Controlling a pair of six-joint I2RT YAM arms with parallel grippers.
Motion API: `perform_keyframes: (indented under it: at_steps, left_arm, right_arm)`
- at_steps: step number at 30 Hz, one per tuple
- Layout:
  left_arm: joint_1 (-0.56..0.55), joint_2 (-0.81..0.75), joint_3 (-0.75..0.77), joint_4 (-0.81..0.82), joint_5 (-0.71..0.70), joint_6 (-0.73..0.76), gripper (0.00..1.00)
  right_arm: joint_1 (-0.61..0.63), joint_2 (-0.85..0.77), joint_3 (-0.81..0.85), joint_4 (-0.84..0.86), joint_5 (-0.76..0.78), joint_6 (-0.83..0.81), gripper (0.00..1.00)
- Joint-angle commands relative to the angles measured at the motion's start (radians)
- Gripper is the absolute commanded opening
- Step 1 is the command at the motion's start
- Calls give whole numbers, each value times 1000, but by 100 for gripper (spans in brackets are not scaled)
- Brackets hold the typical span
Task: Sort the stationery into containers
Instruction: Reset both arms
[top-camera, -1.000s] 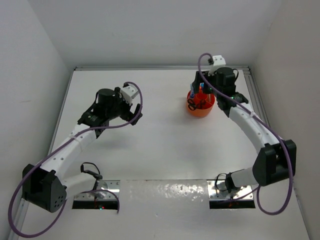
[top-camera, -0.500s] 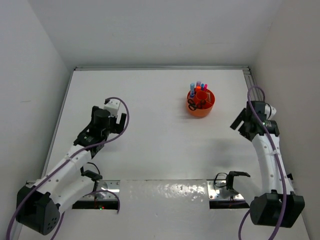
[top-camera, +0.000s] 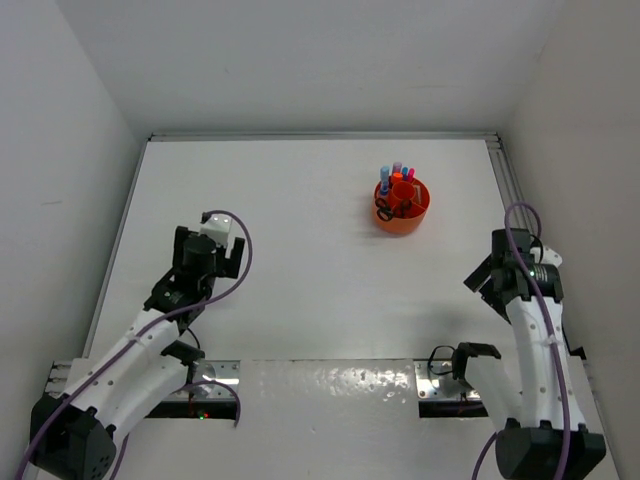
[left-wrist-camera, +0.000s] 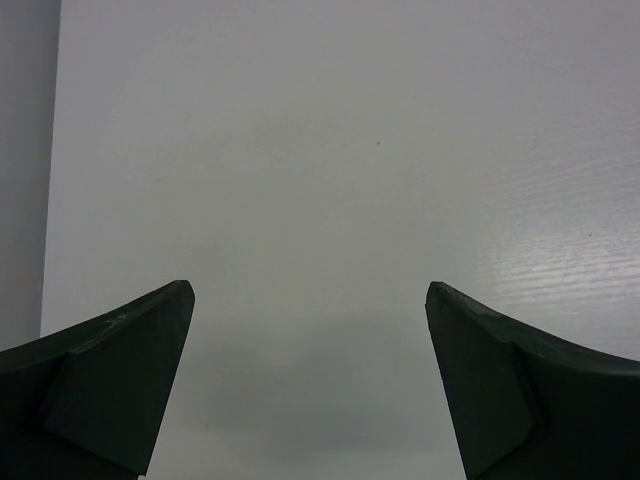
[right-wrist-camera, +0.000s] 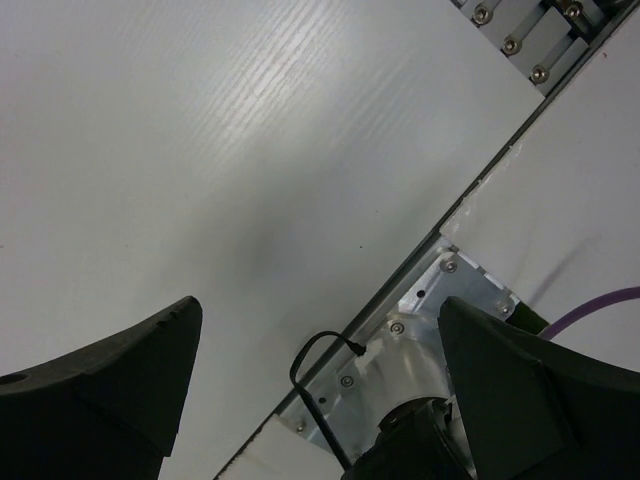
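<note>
**Sorted and standing:** A round orange desk tub (top-camera: 405, 226) stands on the far right part of the white table (top-camera: 290, 190), seen from the overhead camera, with stationery in it. A blue-capped marker (top-camera: 385, 173), a lilac marker (top-camera: 397, 168) and a pink-capped marker (top-camera: 410, 174) stand upright at its far side. Black-handled scissors (top-camera: 384, 209) sit in a compartment on its left, beside the central cup (top-camera: 402, 192). Any smaller pieces inside are too small to make out.

Both arms are well apart from the tub. The left gripper (left-wrist-camera: 308, 290) hovers over bare table at the near left, its fingers spread wide with nothing between them. Its wrist camera shows only the white surface and a strip of grey side wall (left-wrist-camera: 25, 150) on the left.

The right gripper (right-wrist-camera: 320, 302) hangs over the table at the near right, its jaws likewise wide apart and empty. Its wrist view takes in a screwed metal mounting plate (right-wrist-camera: 440, 290), a black cable (right-wrist-camera: 315, 355) and a purple cable (right-wrist-camera: 600, 298).
</note>
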Motion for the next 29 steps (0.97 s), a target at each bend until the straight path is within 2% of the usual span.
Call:
perform_keyframes:
  at_steps: [1,8,29]
  left_arm:
    - [-16,-19,-14,59,-6,16,100]
    - [-31,-59,-31,64,-6,14,100]
    - [-30,-77,-31,55,-7,16,100]
  right_arm:
    - [0,-80,4,-42,3,42,99]
    - [0,-178,5,-46,-3,39,99]
    - [0,-253,-39,-34,-18,20,99]
